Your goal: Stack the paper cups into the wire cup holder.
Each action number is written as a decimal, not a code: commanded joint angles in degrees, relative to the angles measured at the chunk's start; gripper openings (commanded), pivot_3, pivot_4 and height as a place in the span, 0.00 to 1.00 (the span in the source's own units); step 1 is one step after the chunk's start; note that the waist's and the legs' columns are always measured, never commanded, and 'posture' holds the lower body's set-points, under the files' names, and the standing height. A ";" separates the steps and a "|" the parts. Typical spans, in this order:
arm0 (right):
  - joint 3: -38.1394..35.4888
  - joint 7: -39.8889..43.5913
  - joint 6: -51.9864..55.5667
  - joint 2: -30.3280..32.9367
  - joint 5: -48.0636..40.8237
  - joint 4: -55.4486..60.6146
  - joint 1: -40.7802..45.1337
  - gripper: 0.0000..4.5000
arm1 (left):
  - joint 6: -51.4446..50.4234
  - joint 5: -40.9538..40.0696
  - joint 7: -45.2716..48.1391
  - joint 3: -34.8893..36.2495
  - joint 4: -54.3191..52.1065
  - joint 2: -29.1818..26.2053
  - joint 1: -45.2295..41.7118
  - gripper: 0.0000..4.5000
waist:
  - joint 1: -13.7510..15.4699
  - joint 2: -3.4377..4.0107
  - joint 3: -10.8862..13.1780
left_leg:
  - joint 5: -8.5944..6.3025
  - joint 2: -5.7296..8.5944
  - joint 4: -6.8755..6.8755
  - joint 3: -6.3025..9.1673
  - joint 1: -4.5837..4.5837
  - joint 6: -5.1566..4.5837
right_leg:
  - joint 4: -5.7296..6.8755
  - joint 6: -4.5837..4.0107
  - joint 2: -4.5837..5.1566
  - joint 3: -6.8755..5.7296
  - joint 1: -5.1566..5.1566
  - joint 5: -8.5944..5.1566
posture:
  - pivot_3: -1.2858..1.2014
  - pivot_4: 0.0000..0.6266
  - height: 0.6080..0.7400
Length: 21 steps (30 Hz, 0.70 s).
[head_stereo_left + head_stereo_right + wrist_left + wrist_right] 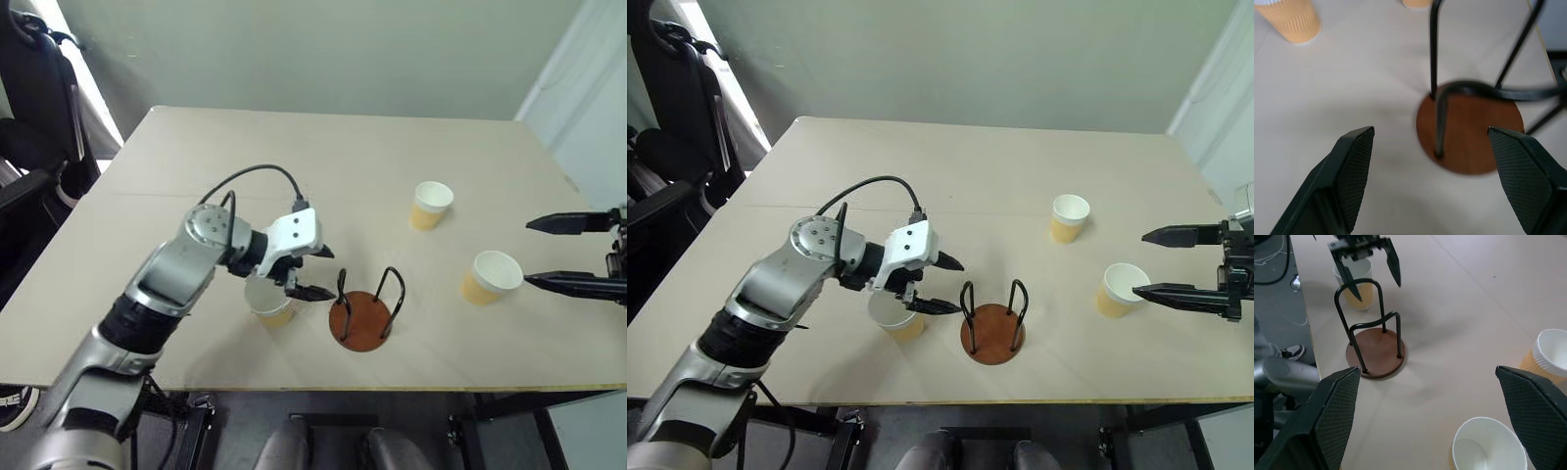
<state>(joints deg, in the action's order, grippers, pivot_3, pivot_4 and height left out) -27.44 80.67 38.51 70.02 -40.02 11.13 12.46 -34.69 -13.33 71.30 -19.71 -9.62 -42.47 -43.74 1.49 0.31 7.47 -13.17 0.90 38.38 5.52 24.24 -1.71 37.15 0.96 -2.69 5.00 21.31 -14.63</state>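
The wire cup holder (364,311), a brown disc with two black wire loops, stands near the table's front edge with nothing inside it. One paper cup (271,307) stands upright just to its left, partly hidden under my left wrist. My left gripper (330,273) is open above the table, its fingertips close to the holder's left loop, nothing between them. Two more paper cups stand to the right, one farther back (431,204) and one nearer (490,276). My right gripper (529,253) hangs open just right of the nearer cup, apart from it.
The pale table (323,157) has open room across its back half. A dark chair (39,108) stands off its left edge. The holder sits a short way from the front edge (392,384).
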 commanded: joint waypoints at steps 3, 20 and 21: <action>4.97 -0.61 -4.68 1.72 5.49 -2.08 0.53 1.00 | 0.26 -2.47 2.95 4.64 -3.74 -3.46 -4.21 0.88 | 0.00 0.00 0.01 | -0.01 -0.01 -0.01 0.00 0.03 0.00 | -0.02 -0.04 0.01 0.00 0.04 0.02 | 0.52 0.24 1.00; 26.59 -3.81 -12.59 -2.58 21.78 -8.38 8.29 1.00 | -0.28 -22.33 13.06 36.95 -2.50 -22.48 7.60 0.88 | -0.85 0.08 0.03 | -0.01 -0.12 -0.34 -0.01 0.18 0.04 | -0.04 -0.22 0.00 -0.02 0.43 0.10 | 0.52 0.24 1.00; 27.55 -3.82 -12.56 -3.00 22.33 -8.69 8.76 1.00 | -0.78 -23.20 12.53 37.86 -3.33 -22.69 8.63 0.88 | -0.81 0.07 0.03 | -0.01 -0.12 -0.34 -0.01 0.18 0.04 | -0.04 -0.23 0.00 -0.03 0.41 0.10 | 0.52 0.24 1.00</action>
<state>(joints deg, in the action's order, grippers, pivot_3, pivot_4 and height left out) -0.32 76.99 26.62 67.11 -18.61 2.50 20.10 -34.78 -34.52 84.49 15.41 -10.17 -64.12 -35.32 0.68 0.39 7.50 -13.19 0.77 38.04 5.52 24.43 -1.67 37.11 0.68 -2.69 4.96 21.73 -14.50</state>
